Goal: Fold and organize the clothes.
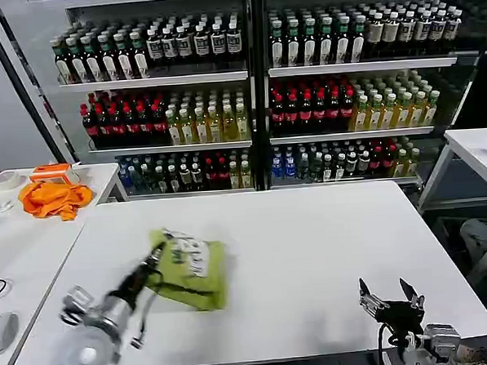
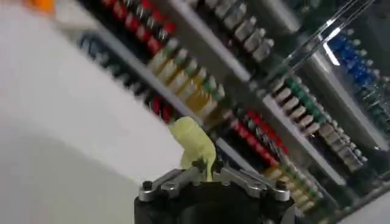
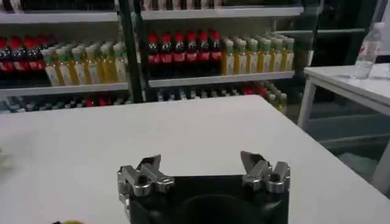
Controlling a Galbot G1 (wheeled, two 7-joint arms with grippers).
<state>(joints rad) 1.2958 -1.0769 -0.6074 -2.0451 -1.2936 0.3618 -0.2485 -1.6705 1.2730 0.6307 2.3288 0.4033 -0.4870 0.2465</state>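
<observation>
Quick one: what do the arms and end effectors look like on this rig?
Left arm: silver-grey cylindrical links narrowing to a black wrist. Left end effector: black housing, bare silver-metal fingers with dark bolts. Right end effector: same black body, two silver bolted finger mounts with dark pointed tips; a thin black cable runs below it in the head view.

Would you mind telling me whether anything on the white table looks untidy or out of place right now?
The lime-green T-shirt is held up off the table as a fairly flat, squarish fold. The left end effector is shut on its edge, with fabric bunched between the fingers. The right end effector is open near the table's front edge.
</observation>
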